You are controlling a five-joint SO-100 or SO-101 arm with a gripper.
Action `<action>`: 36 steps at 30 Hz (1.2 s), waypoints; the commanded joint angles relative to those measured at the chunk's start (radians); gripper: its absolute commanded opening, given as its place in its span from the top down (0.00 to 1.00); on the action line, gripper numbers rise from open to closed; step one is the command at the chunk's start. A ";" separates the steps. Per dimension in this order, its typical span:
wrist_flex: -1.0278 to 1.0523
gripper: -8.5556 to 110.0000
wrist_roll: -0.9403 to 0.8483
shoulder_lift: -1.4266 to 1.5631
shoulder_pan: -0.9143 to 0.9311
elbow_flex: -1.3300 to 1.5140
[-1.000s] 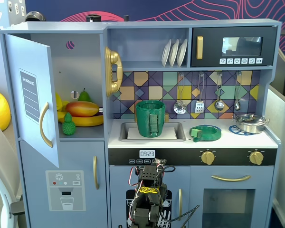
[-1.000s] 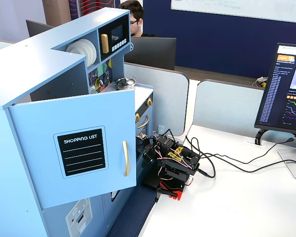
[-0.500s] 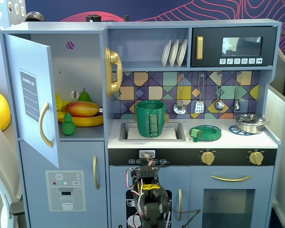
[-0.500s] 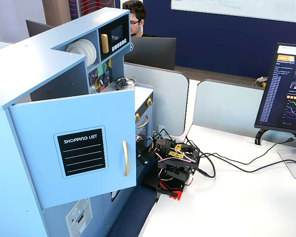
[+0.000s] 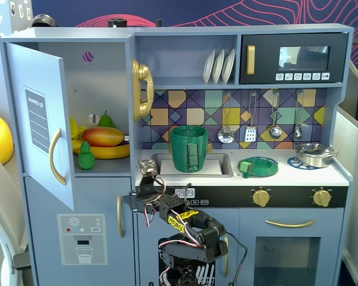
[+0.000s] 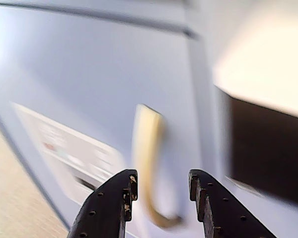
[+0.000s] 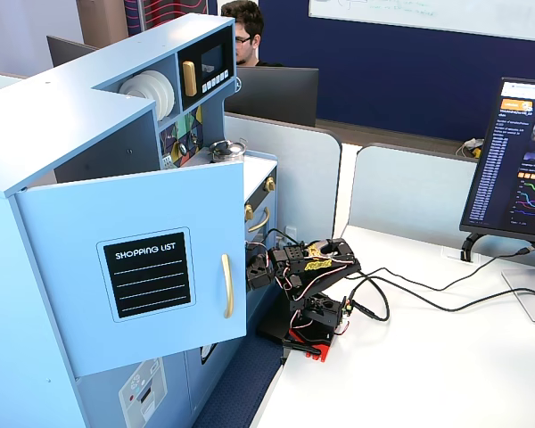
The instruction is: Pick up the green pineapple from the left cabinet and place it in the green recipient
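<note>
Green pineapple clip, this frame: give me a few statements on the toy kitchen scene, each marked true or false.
1. The green pineapple stands on the shelf of the left cabinet, whose door is open. True.
2. The gripper holds the pineapple. False: in the wrist view its jaws are apart with nothing between them, facing a lower door's gold handle.
3. The green recipient sits in the sink area of the counter, upright. True.
4. The pineapple already lies inside the green recipient. False: it is on the cabinet shelf, in front of the mango.
5. The flat green lid covers the recipient. False: it lies on the counter to the recipient's right in that fixed view.
</note>
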 commanded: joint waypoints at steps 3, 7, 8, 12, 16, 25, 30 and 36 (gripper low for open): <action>-0.172 0.89 -0.046 -0.156 -0.055 -0.173; -0.233 0.87 -0.084 -0.270 -0.100 -0.268; -0.245 0.87 -0.086 -0.301 -0.103 -0.293; -0.281 0.84 -0.086 -0.403 -0.107 -0.394; -0.296 0.75 -0.051 -0.477 -0.092 -0.503; -0.368 0.69 -0.149 -0.620 -0.040 -0.581; -0.403 0.64 -0.192 -0.670 -0.040 -0.638; -0.411 0.60 -0.183 -0.741 -0.041 -0.726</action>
